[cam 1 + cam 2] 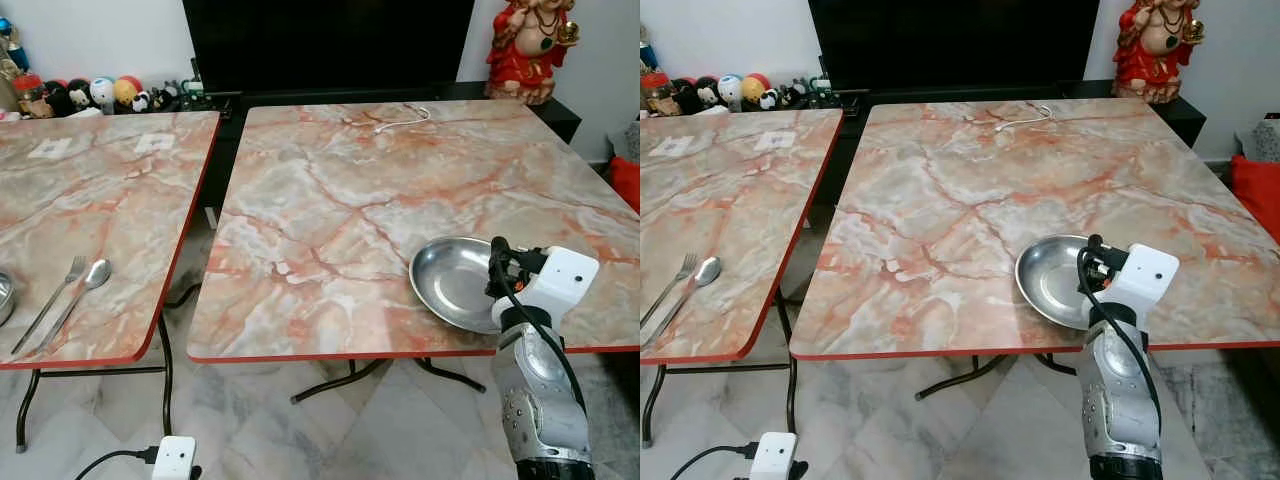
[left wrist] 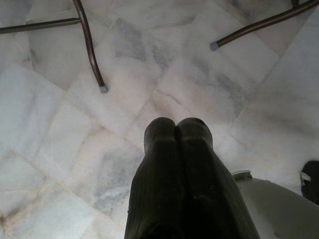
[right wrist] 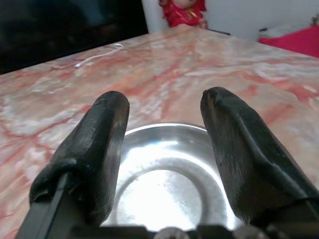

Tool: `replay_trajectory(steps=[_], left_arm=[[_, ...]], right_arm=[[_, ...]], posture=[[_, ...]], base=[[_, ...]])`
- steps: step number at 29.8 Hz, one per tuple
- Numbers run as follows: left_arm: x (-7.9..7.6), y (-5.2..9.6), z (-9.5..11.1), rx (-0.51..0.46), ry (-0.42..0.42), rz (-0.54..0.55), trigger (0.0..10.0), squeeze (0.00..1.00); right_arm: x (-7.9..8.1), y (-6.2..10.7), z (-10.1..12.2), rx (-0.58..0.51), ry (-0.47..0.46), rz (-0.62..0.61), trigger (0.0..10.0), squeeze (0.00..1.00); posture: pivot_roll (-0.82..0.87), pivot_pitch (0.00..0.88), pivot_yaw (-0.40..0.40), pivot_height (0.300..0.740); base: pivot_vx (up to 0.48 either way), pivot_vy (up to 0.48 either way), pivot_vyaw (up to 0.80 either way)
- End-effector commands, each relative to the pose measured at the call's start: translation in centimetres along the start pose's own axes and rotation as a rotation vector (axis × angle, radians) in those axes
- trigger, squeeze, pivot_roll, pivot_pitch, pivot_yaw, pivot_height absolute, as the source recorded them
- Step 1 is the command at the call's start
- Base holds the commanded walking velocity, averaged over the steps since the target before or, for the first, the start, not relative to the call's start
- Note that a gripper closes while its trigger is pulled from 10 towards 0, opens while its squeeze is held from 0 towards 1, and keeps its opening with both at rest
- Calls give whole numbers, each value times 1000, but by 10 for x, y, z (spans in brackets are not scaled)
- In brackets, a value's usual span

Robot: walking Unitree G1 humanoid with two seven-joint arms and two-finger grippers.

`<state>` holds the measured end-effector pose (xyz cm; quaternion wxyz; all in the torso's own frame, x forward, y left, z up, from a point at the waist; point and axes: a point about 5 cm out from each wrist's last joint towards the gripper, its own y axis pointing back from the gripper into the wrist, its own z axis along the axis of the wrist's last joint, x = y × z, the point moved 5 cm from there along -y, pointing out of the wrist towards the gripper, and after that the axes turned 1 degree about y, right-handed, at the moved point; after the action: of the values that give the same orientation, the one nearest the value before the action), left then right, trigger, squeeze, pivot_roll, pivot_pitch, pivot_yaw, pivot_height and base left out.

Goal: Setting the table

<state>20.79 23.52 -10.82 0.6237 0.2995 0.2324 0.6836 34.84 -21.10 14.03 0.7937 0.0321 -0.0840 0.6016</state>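
A round steel plate [image 1: 452,283] lies on the right marble-patterned table [image 1: 330,210], close to its front edge. My right gripper [image 3: 164,105] is open just behind the plate's near rim, one black finger [image 3: 99,144] on each side, with nothing held between them. My right arm [image 1: 540,390] reaches up from below the table edge. On the left table [image 1: 110,190] a fork [image 1: 62,283] and a spoon [image 1: 90,279] lie side by side near the front. My left gripper [image 2: 177,125] hangs shut over the marble floor.
A steel vessel [image 1: 4,296] shows at the left table's edge. A white cable [image 1: 404,120] lies at the right table's far side. Beyond stand a black screen [image 1: 320,45], a red figurine [image 1: 527,45] and small toys [image 1: 100,94]. The white camera housing of my left wrist shows above the floor.
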Motion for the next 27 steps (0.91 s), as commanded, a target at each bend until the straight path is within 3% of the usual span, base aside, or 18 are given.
replay_trajectory(steps=[1, 3, 11, 16, 27], left_arm=[[6, 2, -5, 18, 5, 15, 10000, 0], [7, 2, -7, 28, 5, 9, 10000, 0], [2, 0, -1, 12, 9, -14, 10000, 0], [2, -2, 4, 4, 18, -8, 10000, 0], [3, -1, 4, 1, 31, -5, 10000, 0]], right_arm=[[6, 3, -4, 6, 11, 32, 10000, 0], [21, 6, -2, -21, 58, 134, 10000, 0], [26, -2, 7, -37, 42, 178, 10000, 0], [26, -5, 6, -35, 23, 169, 10000, 0], [43, -10, 12, -60, 19, 207, 10000, 0]], posture=[[-63, 0, 28, 740], [-64, 0, 31, 740], [-43, 0, 22, 740], [-31, 0, 14, 740], [-20, 0, 11, 740]], base=[[0, 0, 0], [0, 0, 666], [0, 393, 800], [0, 480, 0], [0, 480, 0]])
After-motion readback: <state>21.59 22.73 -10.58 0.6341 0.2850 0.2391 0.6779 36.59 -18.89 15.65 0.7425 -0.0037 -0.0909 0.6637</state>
